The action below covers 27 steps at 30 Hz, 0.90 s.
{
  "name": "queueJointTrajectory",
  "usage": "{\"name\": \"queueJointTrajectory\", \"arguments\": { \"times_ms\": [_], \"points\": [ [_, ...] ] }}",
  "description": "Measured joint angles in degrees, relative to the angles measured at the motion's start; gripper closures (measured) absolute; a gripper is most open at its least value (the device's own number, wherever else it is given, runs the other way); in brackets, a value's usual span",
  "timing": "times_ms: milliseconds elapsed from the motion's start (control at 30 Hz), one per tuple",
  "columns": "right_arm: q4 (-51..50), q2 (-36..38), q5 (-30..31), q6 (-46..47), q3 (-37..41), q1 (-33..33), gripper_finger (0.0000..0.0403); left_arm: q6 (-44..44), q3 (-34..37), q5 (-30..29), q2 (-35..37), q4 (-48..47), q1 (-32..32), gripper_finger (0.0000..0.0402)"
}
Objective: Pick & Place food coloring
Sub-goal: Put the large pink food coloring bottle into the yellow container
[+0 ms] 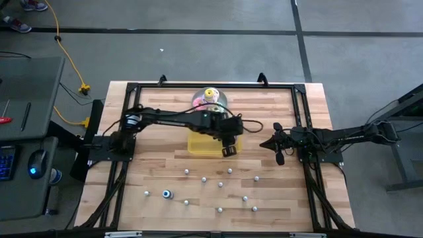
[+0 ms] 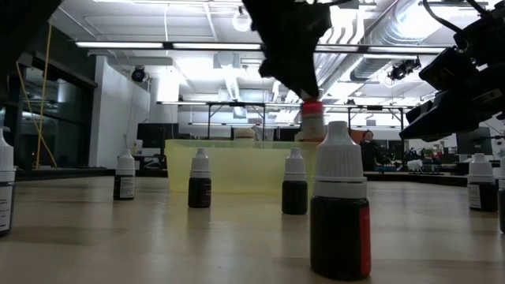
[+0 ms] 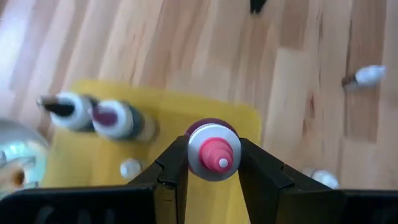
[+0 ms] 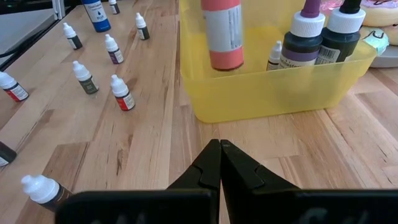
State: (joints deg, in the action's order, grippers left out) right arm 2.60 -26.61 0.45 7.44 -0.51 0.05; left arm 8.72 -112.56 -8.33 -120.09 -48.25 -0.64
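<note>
1. The left claw [image 3: 213,163] grasps a slim pink bottle [image 4: 222,32] with a white-and-pink cap, upright over the translucent yellow tray [image 4: 273,93].
2. The right claw [image 4: 220,163], clenched, waits right of the tray.
3. Tiny white-capped bottles [image 4: 122,93] dot the wooden surface [image 4: 124,143].

Bright, even light falls from the ceiling strip lights [image 2: 170,43] overhead — they glare white in the low view, leaving the arm [image 2: 288,39] a black silhouette. Shadows on the table [image 1: 277,192] are faint. The left wrist view is soft with blur; the nearest bottle [image 2: 339,209] looms in focus.
</note>
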Motion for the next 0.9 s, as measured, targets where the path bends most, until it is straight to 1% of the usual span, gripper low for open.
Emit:
{"name": "queueJointTrajectory", "arguments": {
  "times_ms": [33,100,167,233,333,433,500,600,900],
  "points": [
    [0.09,0.00,0.01,0.00,0.00,0.00,0.0402,-0.39,-1.52,-0.20,-0.93,0.48,0.37,0.0305],
    [0.08,0.00,0.02,0.00,0.00,-0.02,0.0402,-0.82,-3.41,0.22,-1.78,-2.35,0.77,0.0305],
    [0.18,-0.02,0.02,0.00,0.00,-0.01,0.0402,-0.81,-4.47,0.61,-2.72,-1.21,1.43,0.0304],
    [0.07,0.00,0.01,0.00,0.00,0.00,0.0402,-0.79,-4.41,0.95,-2.91,-3.82,2.11,0.0304],
    [-0.11,-0.02,0.02,0.00,0.00,-0.01,0.0402,-0.76,-4.57,1.19,-4.01,-2.57,2.92,0.0304],
    [-0.03,-0.02,0.02,0.00,0.00,0.01,0.0402,-0.01,-4.29,2.03,-4.36,-4.98,3.83,0.0304],
    [-0.02,-0.02,0.00,0.00,0.00,-0.01,0.0402,0.51,-4.52,2.29,-4.87,-3.33,4.11,0.0304],
    [-0.03,-0.02,0.02,0.00,0.00,-0.01,0.0402,0.51,-4.38,2.95,-5.19,-4.68,4.57,0.0304],
    [0.08,-0.02,0.00,0.00,0.00,-0.01,0.0402,0.54,-4.40,3.07,-5.27,-4.05,5.31,0.0304]
  ]
}}
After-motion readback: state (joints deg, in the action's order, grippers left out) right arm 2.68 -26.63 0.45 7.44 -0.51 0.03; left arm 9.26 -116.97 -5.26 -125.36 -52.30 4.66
